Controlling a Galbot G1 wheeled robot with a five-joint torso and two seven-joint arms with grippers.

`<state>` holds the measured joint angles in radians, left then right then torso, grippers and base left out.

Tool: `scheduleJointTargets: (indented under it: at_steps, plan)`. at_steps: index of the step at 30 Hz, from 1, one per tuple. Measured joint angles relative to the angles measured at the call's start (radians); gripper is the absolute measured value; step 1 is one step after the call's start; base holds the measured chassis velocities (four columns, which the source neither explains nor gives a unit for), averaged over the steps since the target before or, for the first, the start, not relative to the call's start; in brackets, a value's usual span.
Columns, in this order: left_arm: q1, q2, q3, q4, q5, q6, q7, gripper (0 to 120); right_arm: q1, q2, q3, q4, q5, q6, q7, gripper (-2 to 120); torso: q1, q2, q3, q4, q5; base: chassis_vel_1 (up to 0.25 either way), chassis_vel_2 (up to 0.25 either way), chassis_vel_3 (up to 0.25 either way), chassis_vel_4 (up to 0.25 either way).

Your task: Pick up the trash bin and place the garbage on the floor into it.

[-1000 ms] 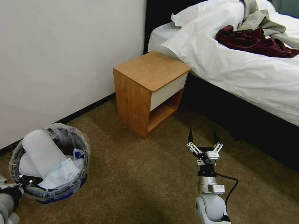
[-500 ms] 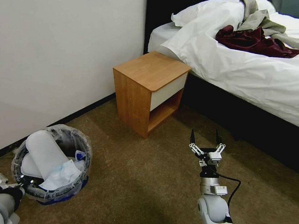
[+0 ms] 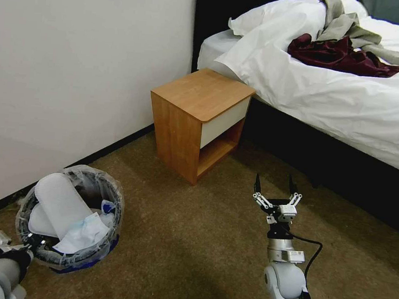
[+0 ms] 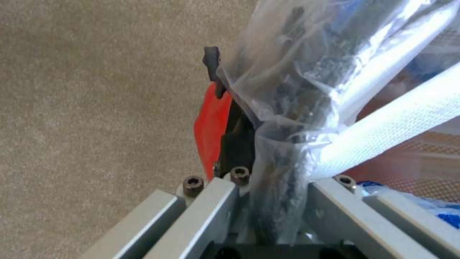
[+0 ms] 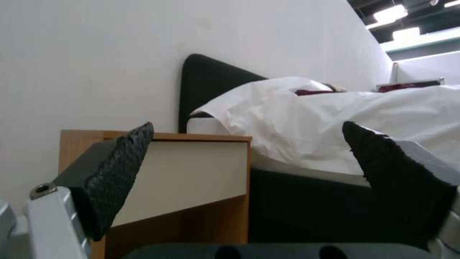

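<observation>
Low at left, left gripper (image 3: 31, 242) clamping trash bin (image 3: 109, 198) rim, right gripper (image 3: 274, 184) spread

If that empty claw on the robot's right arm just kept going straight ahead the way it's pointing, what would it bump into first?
Probably the wooden nightstand: the open right gripper holds nothing, and its wrist view frames the nightstand and the bed beside it. Depth is unclear.

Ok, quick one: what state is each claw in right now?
Left claw: closed on the rim of the trash bin, pinching its plastic liner too.
Right claw: open, holding nothing, raised above the floor.
</observation>
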<state>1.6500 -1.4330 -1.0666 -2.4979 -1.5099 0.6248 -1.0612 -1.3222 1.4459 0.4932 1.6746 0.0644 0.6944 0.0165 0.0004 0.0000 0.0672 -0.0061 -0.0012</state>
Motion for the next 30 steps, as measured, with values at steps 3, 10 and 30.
scheduleJointTargets:
  at_steps: [3,10,30]
  plan:
    - [0.008,-0.003,0.0,-0.002,-0.001,0.0,0.0,0,-0.045,-0.002,0.015,0.026,-0.001,0.011,0.0,100,0.0,0.0,0.0,-0.0003,-0.0001,0.0,0.0,0.0,0.0]
    - [0.008,-0.012,0.009,-0.002,0.003,0.002,0.0,0,-0.075,0.003,0.033,0.052,-0.002,0.027,-0.012,100,0.0,0.0,0.0,-0.0002,-0.0001,0.0,0.0,0.0,0.0]
    - [0.018,-0.021,0.018,-0.002,0.008,0.006,0.0,0,-0.186,0.009,0.094,0.137,-0.016,0.045,-0.034,100,0.0,0.0,0.0,-0.0001,-0.0001,0.0,0.0,0.0,0.0]
